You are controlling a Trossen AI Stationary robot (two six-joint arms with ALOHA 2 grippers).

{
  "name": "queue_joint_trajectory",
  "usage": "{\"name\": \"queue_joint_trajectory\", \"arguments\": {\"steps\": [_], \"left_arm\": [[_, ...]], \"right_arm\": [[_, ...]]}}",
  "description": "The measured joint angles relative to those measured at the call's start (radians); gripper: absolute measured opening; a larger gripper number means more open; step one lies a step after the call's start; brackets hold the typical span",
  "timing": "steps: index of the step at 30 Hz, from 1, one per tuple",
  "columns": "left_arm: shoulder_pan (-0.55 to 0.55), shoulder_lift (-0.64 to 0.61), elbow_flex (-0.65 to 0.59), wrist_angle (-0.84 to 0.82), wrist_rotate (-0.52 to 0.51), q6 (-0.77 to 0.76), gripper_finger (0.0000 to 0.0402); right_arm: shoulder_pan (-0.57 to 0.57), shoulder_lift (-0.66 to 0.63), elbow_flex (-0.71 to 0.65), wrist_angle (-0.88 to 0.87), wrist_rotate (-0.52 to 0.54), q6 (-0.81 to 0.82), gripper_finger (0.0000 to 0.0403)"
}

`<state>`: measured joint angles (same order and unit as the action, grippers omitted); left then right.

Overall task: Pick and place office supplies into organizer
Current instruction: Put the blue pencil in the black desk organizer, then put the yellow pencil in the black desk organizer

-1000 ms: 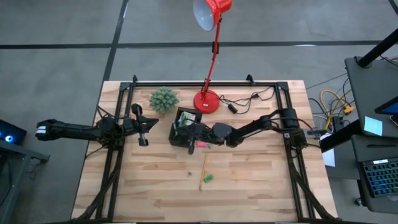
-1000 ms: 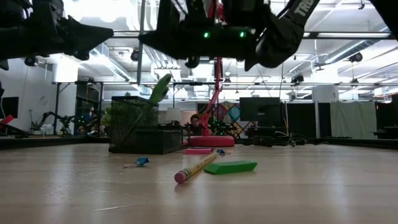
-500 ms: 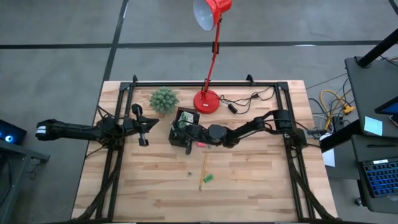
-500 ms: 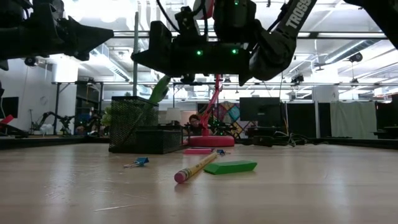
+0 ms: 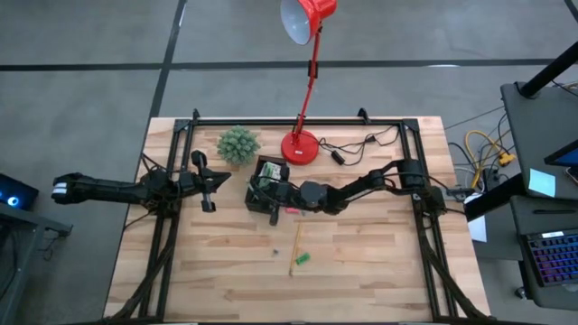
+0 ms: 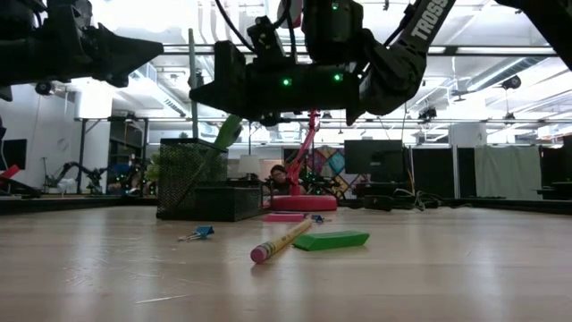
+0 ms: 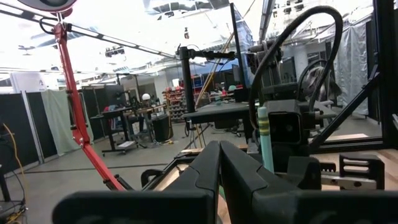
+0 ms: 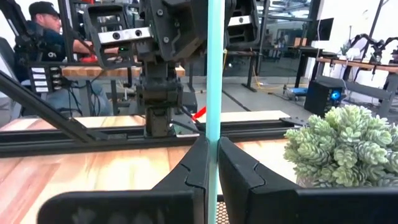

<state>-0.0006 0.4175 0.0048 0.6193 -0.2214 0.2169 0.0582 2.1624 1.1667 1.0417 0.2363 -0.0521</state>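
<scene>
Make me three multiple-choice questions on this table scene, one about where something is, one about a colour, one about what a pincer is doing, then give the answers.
1. Where is the right pincer?
A. over the black mesh desk organizer
B. beside the yellow wooden pencil
C. above the round red lamp base

2. What colour is the thin pen held upright in that pincer?
A. red
B. teal green
C. yellow

3. How does the left pincer stand?
A. shut on scissors
B. wide open
C. shut, holding nothing

Answers:
1. A: the high view shows it at the organizer.
2. B: the right wrist view shows a teal shaft between the fingers.
3. C: the left wrist view shows the fingers pressed together, empty.
</scene>
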Motion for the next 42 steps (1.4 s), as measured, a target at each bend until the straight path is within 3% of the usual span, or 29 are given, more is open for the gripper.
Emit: {"name": "queue_joint_trajectory", "arguments": {"steps": [25,42], "left_arm": [[0.000,0.001,0.000,0.000,0.000,0.000,0.0000],[0.000,0.001,0.000,0.000,0.000,0.000,0.0000]], "right_arm": [[0.000,-0.001,0.000,-0.021,-0.008,-0.001,0.0019],[0.000,-0.001,0.000,-0.021,-0.008,0.000,0.0092]]}}
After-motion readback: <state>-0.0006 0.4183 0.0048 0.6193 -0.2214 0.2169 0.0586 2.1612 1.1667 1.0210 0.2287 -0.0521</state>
